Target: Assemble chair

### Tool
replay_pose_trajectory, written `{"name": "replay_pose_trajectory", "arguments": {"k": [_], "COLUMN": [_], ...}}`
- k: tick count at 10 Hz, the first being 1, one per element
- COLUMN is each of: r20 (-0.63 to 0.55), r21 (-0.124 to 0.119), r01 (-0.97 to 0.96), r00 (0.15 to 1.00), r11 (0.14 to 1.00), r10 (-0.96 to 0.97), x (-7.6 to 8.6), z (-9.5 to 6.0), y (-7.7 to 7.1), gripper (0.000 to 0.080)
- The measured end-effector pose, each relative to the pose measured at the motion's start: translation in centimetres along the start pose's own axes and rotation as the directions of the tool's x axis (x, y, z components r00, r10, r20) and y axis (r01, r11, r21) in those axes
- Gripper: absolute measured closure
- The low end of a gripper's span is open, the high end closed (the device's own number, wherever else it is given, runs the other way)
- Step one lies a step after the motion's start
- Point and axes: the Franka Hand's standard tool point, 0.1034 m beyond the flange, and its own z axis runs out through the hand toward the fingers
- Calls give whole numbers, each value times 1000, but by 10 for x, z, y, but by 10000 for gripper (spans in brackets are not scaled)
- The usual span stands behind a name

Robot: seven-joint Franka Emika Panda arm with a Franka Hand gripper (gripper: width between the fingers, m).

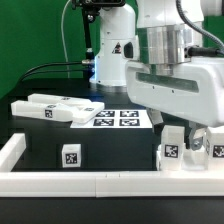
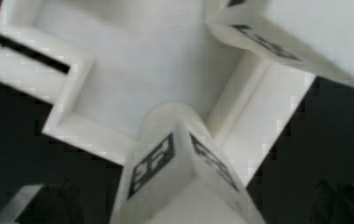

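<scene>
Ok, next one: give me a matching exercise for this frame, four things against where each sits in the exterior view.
Things:
1. marker board
2. small tagged block
3. long flat chair pieces
4. upright tagged chair pieces

Places:
A. exterior view's right, below the arm
B. far on the exterior view's left
C. middle of the table, showing four tags
D. alone, near the front border rail

Pairs: 1-C, 2-D, 3-B, 4-A.
</scene>
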Motion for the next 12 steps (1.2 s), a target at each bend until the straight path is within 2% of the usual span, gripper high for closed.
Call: {"name": "replay_pose_trajectory", "arguments": {"k": [1, 2, 3, 4, 5, 6, 7, 8, 10, 11, 12], "r20": [-10, -45, -51, -51, -52, -52, -54, -54, -36, -26, 6], "r21": [-9, -34, -31, -31, -30, -30, -28, -26, -43, -44, -36], "r01": [116, 401, 457, 411, 401, 399, 275, 186, -125, -316, -500], "r00": [993, 915, 888, 910, 914, 915, 960, 981, 992, 949, 866], "r11": [993, 916, 889, 911, 916, 916, 961, 982, 991, 948, 865], "r10": [-116, -402, -458, -412, -402, -400, -276, -187, 123, 315, 501], "x": [1, 3, 5, 5, 5, 5, 7, 7, 8, 8, 7], "z": [0, -3, -3, -2, -2, -2, -2, -2, -2, -2, -2], "y": [0, -4, -5, -4, -4, -4, -2, -1, 0, 1, 2], "gripper": [151, 151, 151, 151, 242, 426, 513, 513, 513, 513, 513]}}
